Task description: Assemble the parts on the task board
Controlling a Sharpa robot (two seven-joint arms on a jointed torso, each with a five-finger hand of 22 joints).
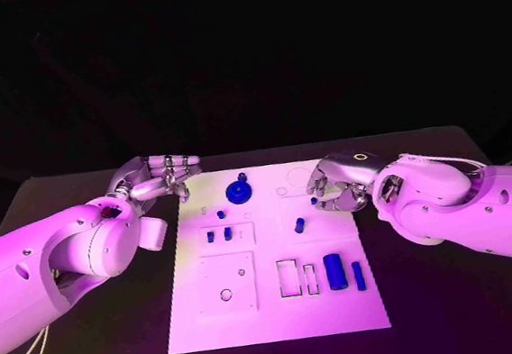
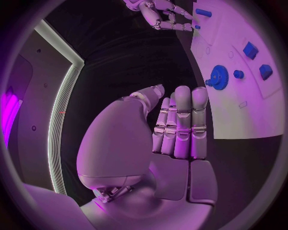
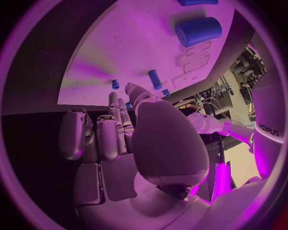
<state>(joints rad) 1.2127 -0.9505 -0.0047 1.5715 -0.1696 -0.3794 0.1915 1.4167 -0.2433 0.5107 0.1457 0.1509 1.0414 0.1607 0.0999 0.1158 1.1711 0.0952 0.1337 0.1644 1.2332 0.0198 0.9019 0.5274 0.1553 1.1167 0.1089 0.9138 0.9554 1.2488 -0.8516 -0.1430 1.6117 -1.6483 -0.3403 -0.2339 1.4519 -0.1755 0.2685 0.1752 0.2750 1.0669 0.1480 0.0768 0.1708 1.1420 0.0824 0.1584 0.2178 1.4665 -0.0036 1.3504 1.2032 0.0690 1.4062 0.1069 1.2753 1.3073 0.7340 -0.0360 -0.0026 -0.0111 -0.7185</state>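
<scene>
The white task board (image 1: 278,315) lies in the middle of the table. On it are a blue gear (image 1: 240,191), two small blue blocks (image 1: 220,235), a short peg (image 1: 299,224), a thick cylinder (image 1: 334,271) and a thin bar (image 1: 358,276). My left hand (image 1: 158,179) hovers off the board's far left corner, fingers straight and side by side (image 2: 182,122), holding nothing. My right hand (image 1: 334,185) is at the board's right edge, fingers loosely bent over it (image 3: 114,132), beside a tiny blue piece (image 1: 314,201). I see nothing in its grasp.
The board has empty rectangular slots (image 1: 298,278) and a square recessed plate with holes (image 1: 227,284) near its front. Black table (image 1: 460,300) surrounds the board on all sides.
</scene>
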